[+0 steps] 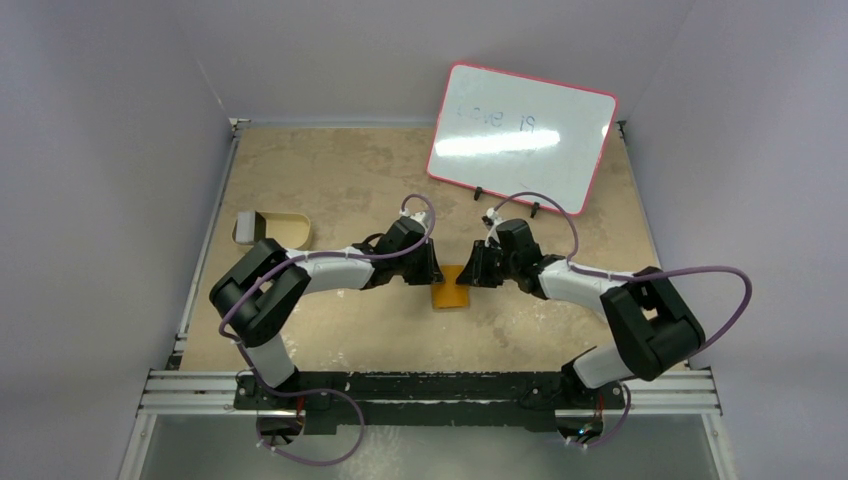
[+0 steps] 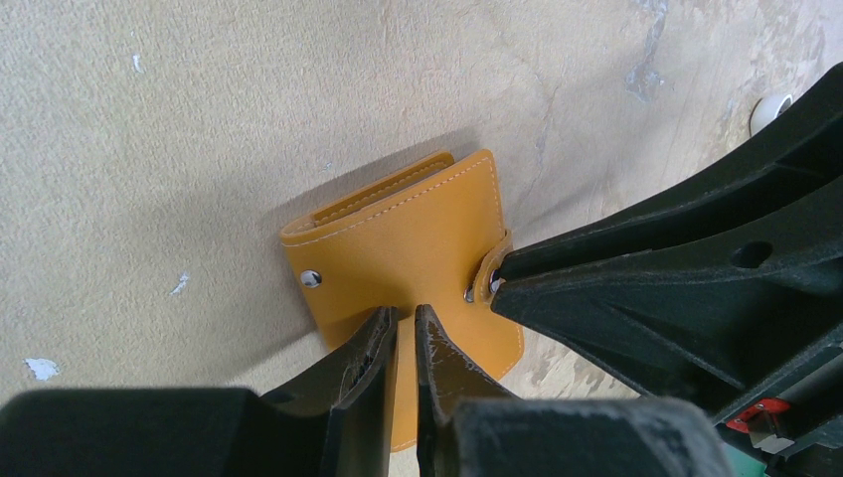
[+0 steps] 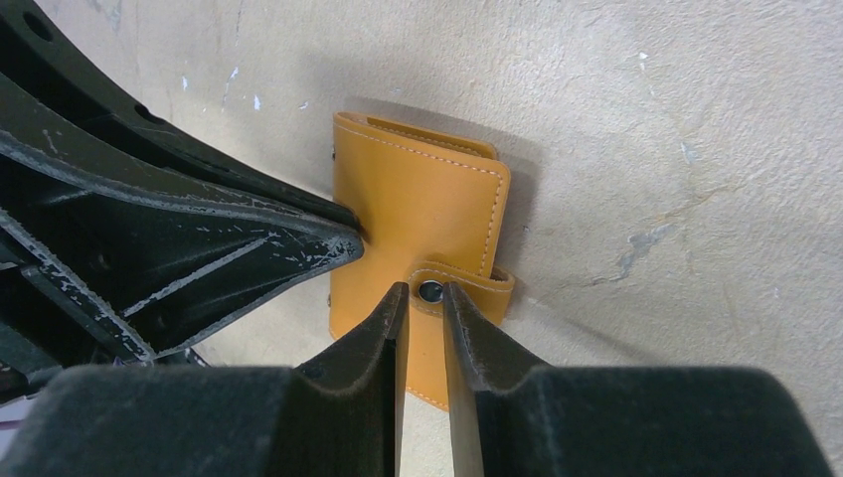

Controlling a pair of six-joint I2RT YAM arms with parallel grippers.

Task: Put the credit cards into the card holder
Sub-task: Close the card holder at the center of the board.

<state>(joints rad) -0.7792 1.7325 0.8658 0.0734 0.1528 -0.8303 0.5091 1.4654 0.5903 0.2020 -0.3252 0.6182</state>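
Observation:
The card holder [image 1: 452, 296] is an orange-brown wallet lying folded on the table between my two arms; it also shows in the left wrist view [image 2: 398, 238] and the right wrist view [image 3: 427, 204]. My left gripper [image 2: 406, 316] has its jaws nearly together, tips resting on the wallet's cover. My right gripper [image 3: 425, 291] also has its jaws nearly together, tips at the snap tab [image 3: 467, 283]; its tip touches the tab in the left wrist view [image 2: 497, 273]. No credit cards are in view.
A beige shallow tray [image 1: 285, 231] with a grey block [image 1: 247, 228] beside it sits at the left of the table. A pink-framed whiteboard [image 1: 520, 135] stands at the back right.

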